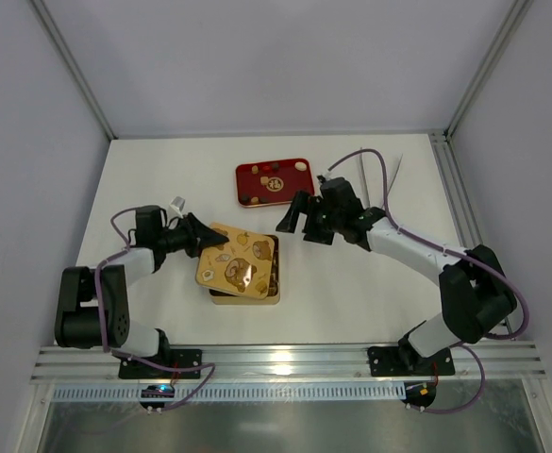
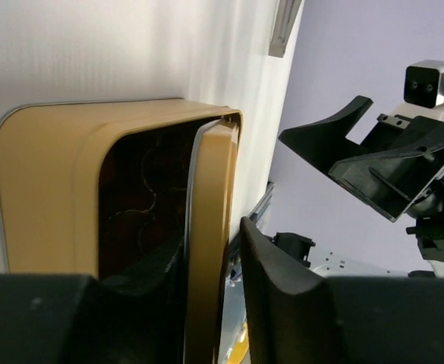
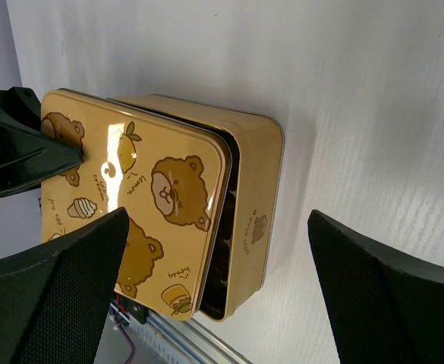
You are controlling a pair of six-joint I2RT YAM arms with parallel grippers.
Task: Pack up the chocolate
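A gold tin [image 1: 257,295] sits mid-tabletop [image 1: 370,283], its bear-printed lid [image 1: 238,260] askew on top. The left claw [image 1: 214,239], partly open, straddles the lid's left edge without pinching it. The right claw [image 1: 304,226] hangs wide open and empty. The chocolate [image 1: 300,166] lies in a red tray [image 1: 241,184], upper centre.

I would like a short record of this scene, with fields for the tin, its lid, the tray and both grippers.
gold tin: near the middle of the table
lid: bear print, lying askew on the tin, not closed
red tray: behind the tin, a few chocolate pieces in it
left gripper: fingers on either side of the lid's edge; grip unclear
right gripper: open, between tray and tin, holding nothing
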